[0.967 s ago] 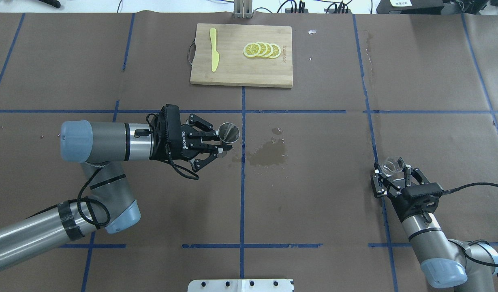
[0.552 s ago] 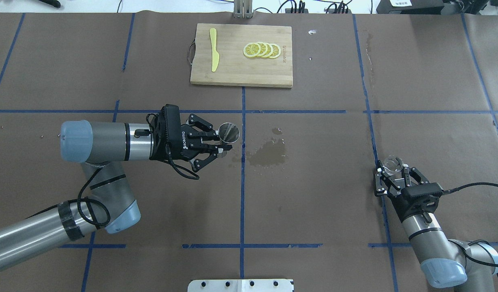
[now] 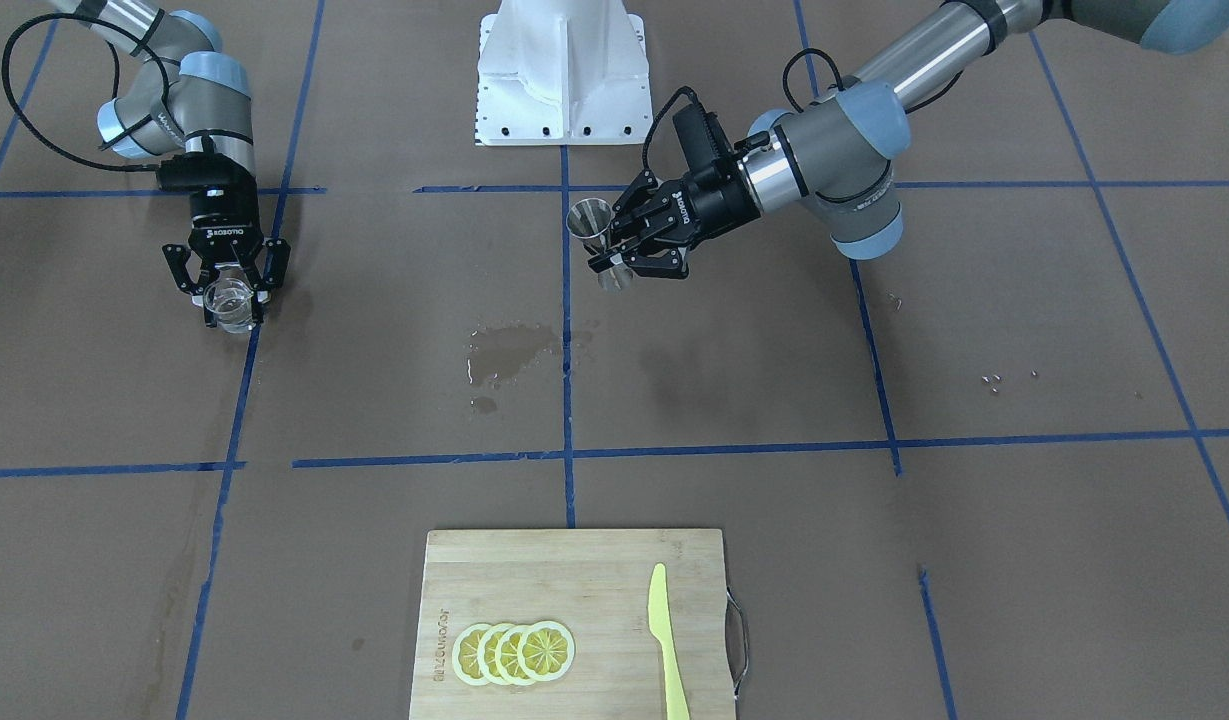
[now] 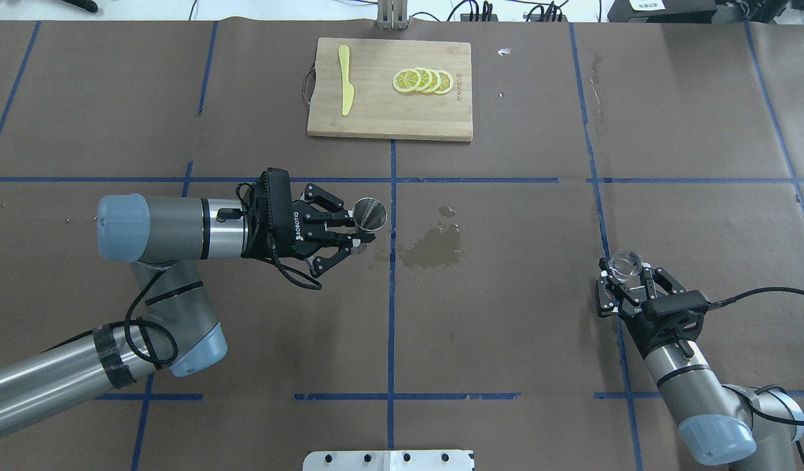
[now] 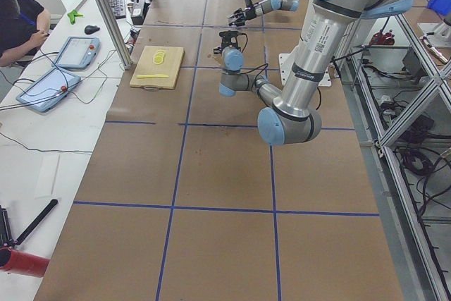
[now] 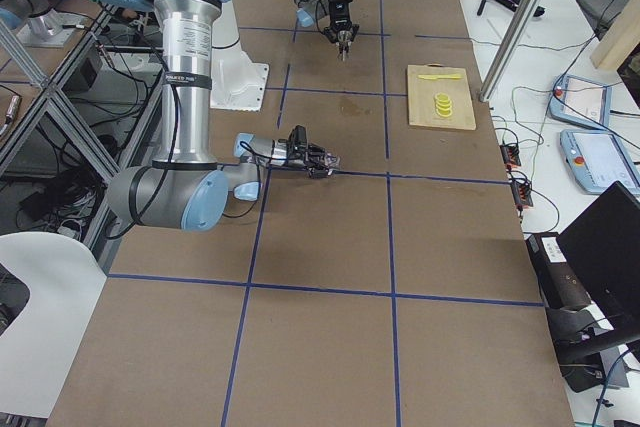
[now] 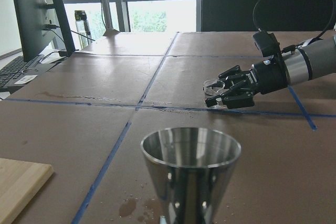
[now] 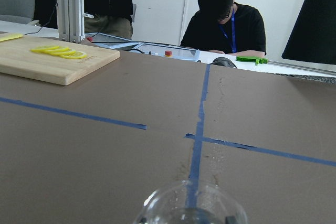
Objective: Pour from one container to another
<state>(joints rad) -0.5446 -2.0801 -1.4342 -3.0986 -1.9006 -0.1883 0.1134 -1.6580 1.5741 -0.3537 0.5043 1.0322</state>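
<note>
While I watch the overhead feed, the left gripper (image 4: 357, 234) has its jaws clamped on the jigger (image 4: 369, 214) at the narrow waist, holding it upright above the table (image 4: 506, 327), just on my left of the centre blue tape line. From the left wrist camera I see straight across its open top cone, shiny and level. A wet patch (image 4: 434, 248) lies on the brown paper just beside it, on the other side of that line. Well apart, over on the right side, the right gripper (image 4: 625, 273) has its 2 fingers closed around the cup (image 4: 623, 264), which sits over another blue tape line; I cannot tell whether the cup touches the table. The right wrist camera shows only the cup's clear rim at the bottom edge. At the far edge sits a cutting board (image 4: 388, 111) with 4 lemon slices (image 4: 422, 80) and a yellow knife (image 4: 345, 80) on it. Beyond the table, 2 people (image 8: 228, 19) show in the right wrist view.
</note>
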